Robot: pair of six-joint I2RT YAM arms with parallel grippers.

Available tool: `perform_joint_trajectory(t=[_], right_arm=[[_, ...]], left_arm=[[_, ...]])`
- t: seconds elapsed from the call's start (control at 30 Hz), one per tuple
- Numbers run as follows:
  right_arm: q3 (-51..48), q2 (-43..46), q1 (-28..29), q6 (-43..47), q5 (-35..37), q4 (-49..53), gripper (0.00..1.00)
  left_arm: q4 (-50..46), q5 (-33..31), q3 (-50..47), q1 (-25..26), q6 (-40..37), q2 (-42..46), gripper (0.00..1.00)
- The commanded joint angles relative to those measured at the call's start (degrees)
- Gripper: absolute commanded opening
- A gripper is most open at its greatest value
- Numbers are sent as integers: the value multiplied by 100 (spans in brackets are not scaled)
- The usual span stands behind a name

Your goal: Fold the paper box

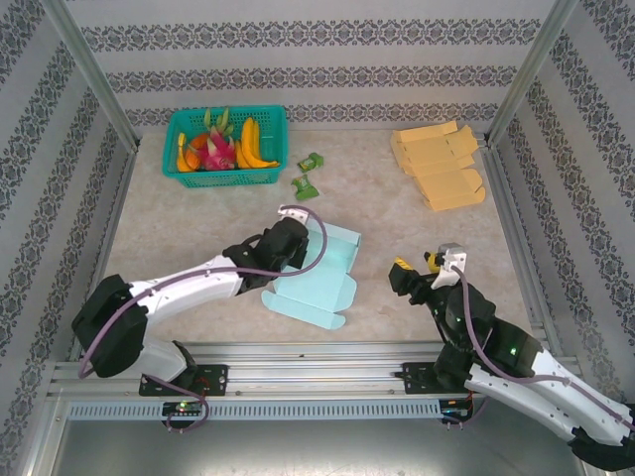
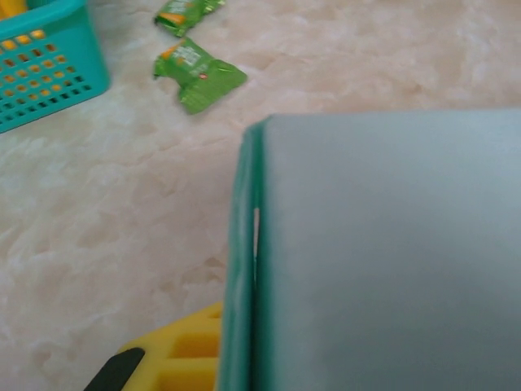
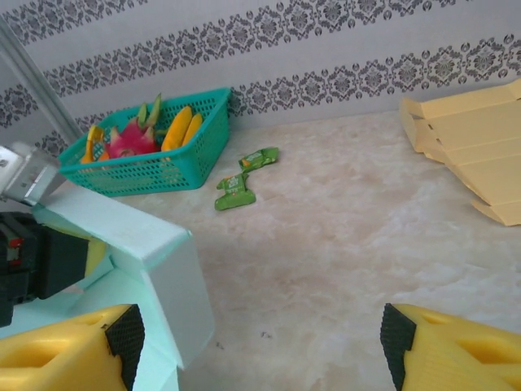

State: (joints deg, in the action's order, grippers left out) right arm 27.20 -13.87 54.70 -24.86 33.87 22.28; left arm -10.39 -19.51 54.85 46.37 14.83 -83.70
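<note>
The left arm [image 1: 189,283] lies low and long, reaching up and to the right over the table [image 1: 397,213]. The left pincer [image 1: 291,241] at its end is clenched on the side wall of the paper box [image 1: 319,278]; its wrist view shows that wall very close, with one yellow finger [image 2: 183,354] low beside it. The right arm [image 1: 506,357] bends up from the near right corner. The right pincer [image 1: 418,266] is released, its two fingers spread wide with nothing between them, and it points toward the box, which lies apart from it on its left

There is one paper box. Far behind the left pincer stands one green basket [image 1: 223,177] with fruit in it. Just right of the basket lie two green packets [image 1: 304,185]. Far behind the right pincer is one pile of yellow flat boxes [image 1: 442,164]; I cannot count them

The paper box is pale blue-green. It is half made: some walls stand up, and its near flaps lie flat
</note>
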Motion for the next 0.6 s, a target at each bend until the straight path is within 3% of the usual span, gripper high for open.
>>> perform_joint_trajectory(t=[0.0,0.17,0.3,0.5,0.57], right_arm=[[-265,84,-74,144,89,-141,78],[-215,193,-115,217,82,-50,78],[-250,417,-135,164,130,84,79],[-282,1034,-144,98,354,328,79],[-303,1283,-144,74,422,401,79]], left_arm=[[-1022,302,554,-67,-994,-257,0],[-1413,389,945,-68,-2137,-438,0],[-1601,1151,1148,14,-3440,-731,0],[-3914,1399,2631,87,-5609,-1337,0],[-4407,1182,2831,135,-6378,-1380,0]])
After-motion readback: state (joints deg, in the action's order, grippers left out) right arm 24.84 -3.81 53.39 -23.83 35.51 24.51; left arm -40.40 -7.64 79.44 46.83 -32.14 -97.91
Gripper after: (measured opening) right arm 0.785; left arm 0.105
